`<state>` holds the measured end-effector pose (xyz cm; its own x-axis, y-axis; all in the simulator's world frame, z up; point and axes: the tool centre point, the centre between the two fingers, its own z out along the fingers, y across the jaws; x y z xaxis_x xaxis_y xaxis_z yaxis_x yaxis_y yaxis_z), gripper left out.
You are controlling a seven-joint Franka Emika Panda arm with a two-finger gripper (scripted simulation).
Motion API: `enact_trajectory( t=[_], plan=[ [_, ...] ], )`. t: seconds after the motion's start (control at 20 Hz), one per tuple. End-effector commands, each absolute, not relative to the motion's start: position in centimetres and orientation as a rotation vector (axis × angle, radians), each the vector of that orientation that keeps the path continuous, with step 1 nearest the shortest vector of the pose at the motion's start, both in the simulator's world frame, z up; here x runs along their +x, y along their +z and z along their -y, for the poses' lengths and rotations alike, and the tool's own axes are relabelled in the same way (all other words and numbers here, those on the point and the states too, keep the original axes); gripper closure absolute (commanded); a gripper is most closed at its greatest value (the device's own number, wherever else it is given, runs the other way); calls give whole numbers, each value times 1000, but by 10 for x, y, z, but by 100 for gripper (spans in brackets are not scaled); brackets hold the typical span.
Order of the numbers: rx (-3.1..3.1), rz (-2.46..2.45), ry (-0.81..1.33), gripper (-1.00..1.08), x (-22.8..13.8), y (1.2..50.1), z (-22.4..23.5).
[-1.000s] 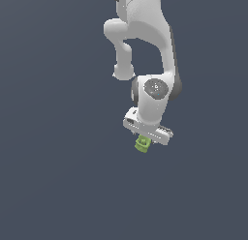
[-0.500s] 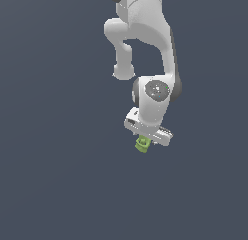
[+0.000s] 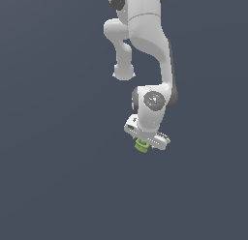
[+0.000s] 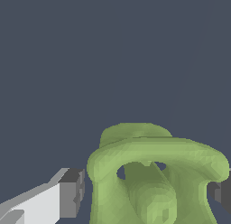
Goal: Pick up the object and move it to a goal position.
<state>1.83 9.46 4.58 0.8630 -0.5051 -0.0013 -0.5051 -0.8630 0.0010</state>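
Lime-green hollow-topped object

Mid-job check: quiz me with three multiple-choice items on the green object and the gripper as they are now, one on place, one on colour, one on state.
1. Where is the green object relative to the gripper?
A. Right under it, between its fingers
B. Far off at the exterior view's left
C. Resting on top of the arm's elbow

2. What colour is the object?
A. Red
B. Lime green
C. White

3. How do the fingers stand against the object in the wrist view?
A. Both clearly pressed on it
B. One on each side, with a visible gap at the nearer one
C. Both on the same side

Answers:
1 A, the exterior view shows it just below the white gripper.
2 B, both views show lime green.
3 B, dark background shows between the grey pad and the green wall; contact at the other finger cannot be judged.
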Motion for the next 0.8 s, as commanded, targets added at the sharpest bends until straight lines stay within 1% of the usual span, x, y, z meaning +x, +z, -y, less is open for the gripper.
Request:
enact_trajectory(
  t=[0.0, 0.1, 0.15, 0.75],
  plan=[
    [3032, 823, 0, -92, 19, 41, -95],
    [3032, 823, 0, -92, 20, 41, -95],
    [3032, 823, 0, 108, 20, 41, -95],
    [3032, 823, 0, 108, 20, 41, -93]
  ],
)
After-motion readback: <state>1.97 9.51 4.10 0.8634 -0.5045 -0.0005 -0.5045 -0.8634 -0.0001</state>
